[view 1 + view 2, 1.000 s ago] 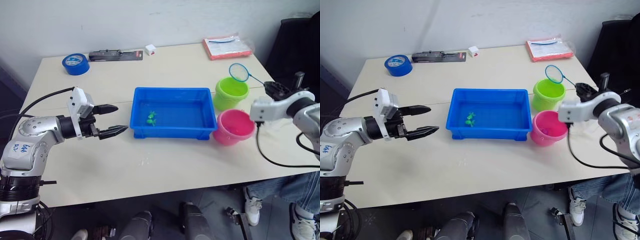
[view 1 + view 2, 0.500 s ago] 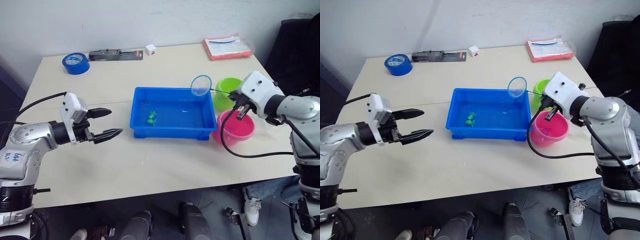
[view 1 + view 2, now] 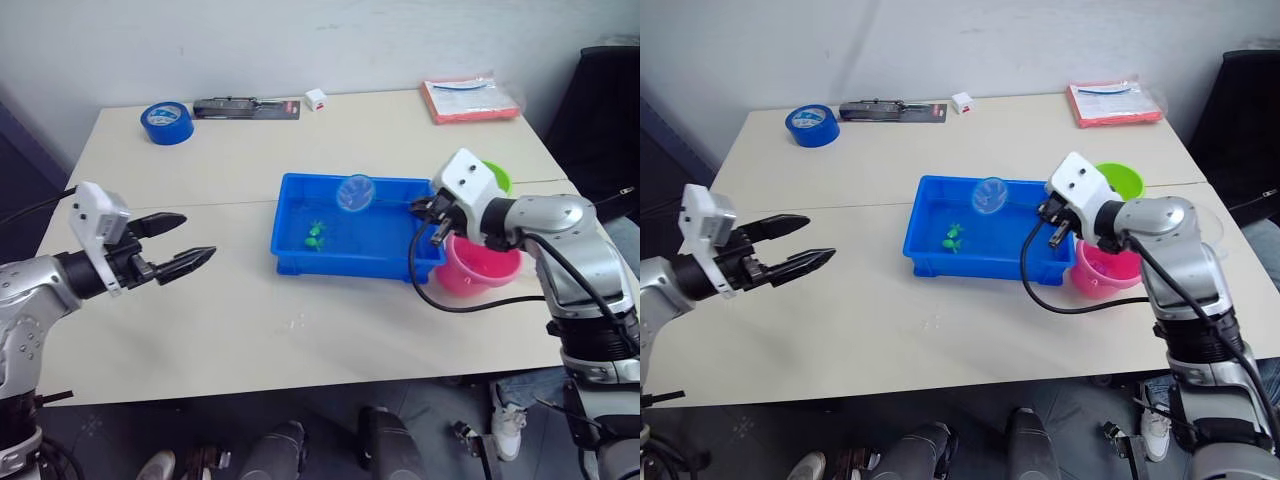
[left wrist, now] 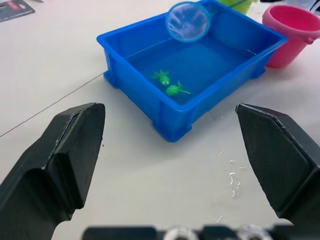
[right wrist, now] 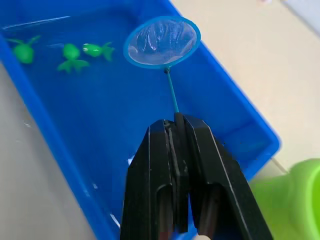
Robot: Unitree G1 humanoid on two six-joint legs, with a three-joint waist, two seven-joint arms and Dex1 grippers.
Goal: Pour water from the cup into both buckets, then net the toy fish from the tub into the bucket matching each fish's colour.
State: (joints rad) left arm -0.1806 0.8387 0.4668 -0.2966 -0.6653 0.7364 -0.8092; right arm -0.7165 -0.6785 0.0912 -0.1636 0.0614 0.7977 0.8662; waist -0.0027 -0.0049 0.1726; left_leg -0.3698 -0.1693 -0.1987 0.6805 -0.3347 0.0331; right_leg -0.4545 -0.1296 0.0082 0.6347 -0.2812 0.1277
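Right gripper (image 5: pixel 176 122) clamped on the thin handle of the net (image 5: pixel 162 41), fingers pressed together around the stick; hoop held over the tub (image 3: pixel 290 250), above the water, near the far wall. Mesh empty as far as could be told. Three green toy fish (image 5: pixel 70 54) lying in the water in the tub's left half, close together, beside and below the hoop in the head views. Tub sat mid-table, water inside. Pink bucket (image 3: pixel 486 280) stood just beside the tub's right near corner, partly hidden by the right arm; green bucket (image 3: pixel 1120 178) behind it, touching or nearly so, only its far rim visible past the wrist. Contents of either bucket not discernible. Left gripper (image 3: pixel 172 243) held off to the left over bare table (image 3: pixel 330 330), well apart from the tub, fingers spread wide and gripping nothing, pointed toward the tub. A few water droplets on the table in front of the tub. Along the far edge: a blue tape roll (image 3: pixel 166 121), a flat black package (image 3: pixel 246 108), a small white box (image 3: pixel 317 99), and a pink-red packet (image 3: pixel 472 100) at the far right corner.
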